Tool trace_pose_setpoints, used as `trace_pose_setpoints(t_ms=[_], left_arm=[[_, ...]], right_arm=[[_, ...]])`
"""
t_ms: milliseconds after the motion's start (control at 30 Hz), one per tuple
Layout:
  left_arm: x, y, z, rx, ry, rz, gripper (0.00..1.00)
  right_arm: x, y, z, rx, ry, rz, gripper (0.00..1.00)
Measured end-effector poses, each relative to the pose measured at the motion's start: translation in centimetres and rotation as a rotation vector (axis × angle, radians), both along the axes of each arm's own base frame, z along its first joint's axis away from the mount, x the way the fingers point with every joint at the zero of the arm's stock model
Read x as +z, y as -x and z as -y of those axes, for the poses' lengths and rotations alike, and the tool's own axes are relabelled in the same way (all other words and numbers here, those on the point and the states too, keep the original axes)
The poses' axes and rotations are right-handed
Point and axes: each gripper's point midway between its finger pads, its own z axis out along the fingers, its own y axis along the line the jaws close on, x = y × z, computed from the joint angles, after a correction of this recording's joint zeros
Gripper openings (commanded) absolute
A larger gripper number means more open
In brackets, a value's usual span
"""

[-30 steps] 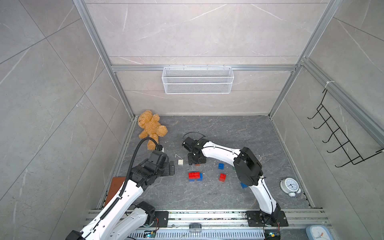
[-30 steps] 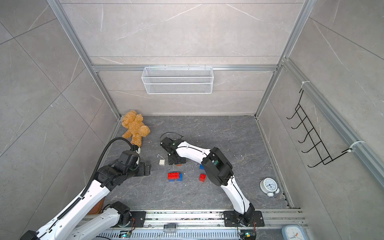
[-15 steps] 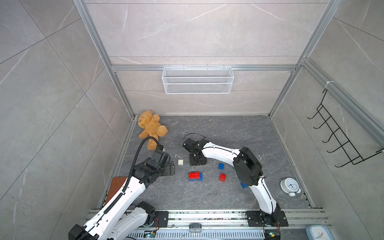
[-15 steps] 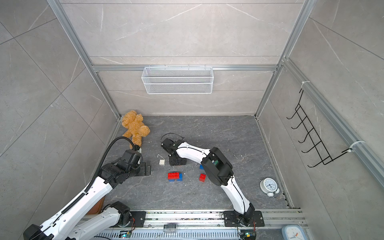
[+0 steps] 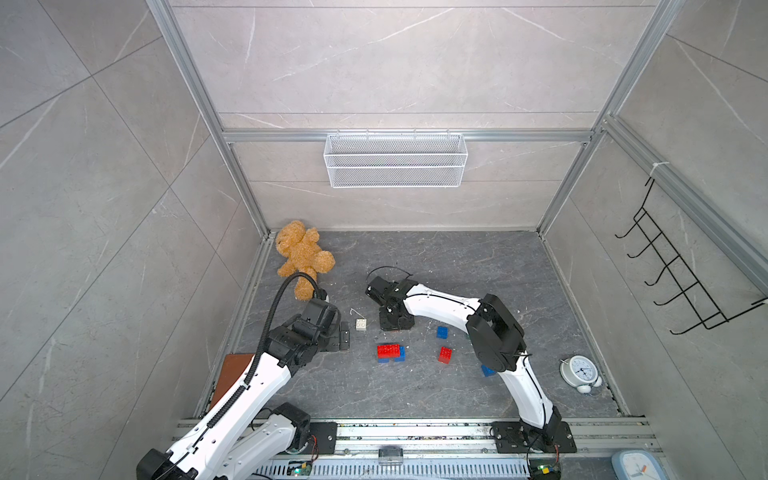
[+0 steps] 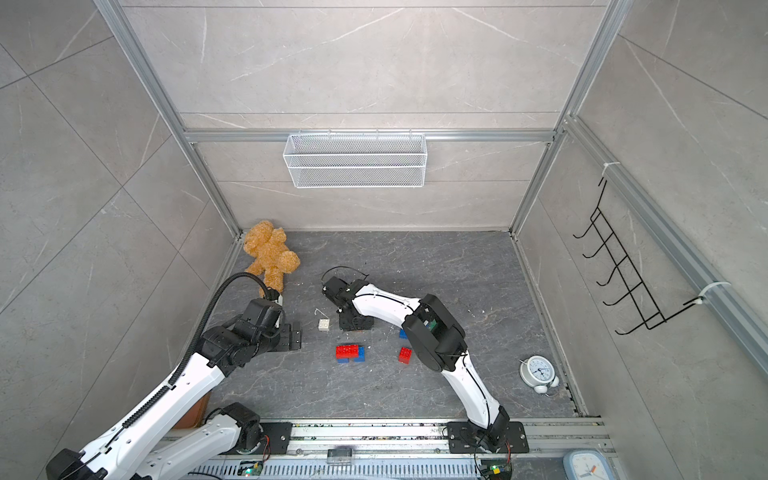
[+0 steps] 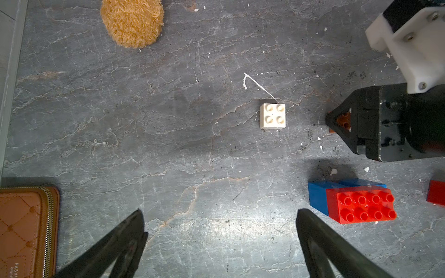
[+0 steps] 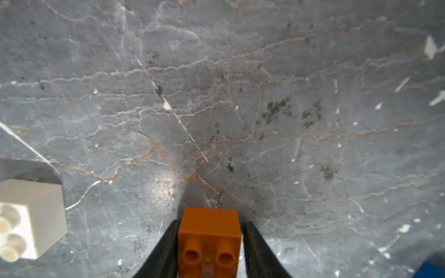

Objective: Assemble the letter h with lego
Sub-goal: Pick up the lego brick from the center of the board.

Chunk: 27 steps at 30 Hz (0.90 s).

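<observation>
My right gripper (image 8: 210, 223) is down at the floor, shut on a brown lego brick (image 8: 209, 231), with a finger against each of its sides. In a top view this gripper (image 5: 395, 322) hides that brick. A white lego brick (image 5: 361, 324) lies just left of it, also seen in the left wrist view (image 7: 272, 115). Nearer the front, a long red brick sits on blue ones (image 5: 390, 352). A small blue brick (image 5: 442, 331) and a small red brick (image 5: 445, 354) lie to the right. My left gripper (image 7: 220, 213) stands open over bare floor, left of the white brick.
A tan teddy bear (image 5: 303, 257) lies at the back left corner. A brown wallet (image 7: 26, 231) rests by the left wall. An alarm clock (image 5: 579, 370) stands at the front right. Another blue brick (image 5: 488, 370) peeks from under the right arm.
The right gripper's fingers have closed in on the brown brick. The left arm has shifted only slightly and its gripper has stayed open.
</observation>
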Motion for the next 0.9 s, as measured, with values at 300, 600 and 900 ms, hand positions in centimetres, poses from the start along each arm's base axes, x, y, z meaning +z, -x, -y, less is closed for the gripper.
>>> trace_pose_setpoints(t_ms=[300,600,900], left_arm=[[-0.1,0.0,0.0,0.000,-0.003,-0.005,1.00],[0.3,0.0,-0.5,0.014,-0.020,0.010,1.00],[3.2,0.0,-2.5,0.086,-0.054,0.116,1.00]], right_arm=[[0.2,-0.2,0.4,-0.013,0.017,0.014,0.22],[2.8,0.6,0.6,-0.021,0.029,0.055,0.00],[8.8,4.5,-2.7,0.011,0.000,0.110,0.00]])
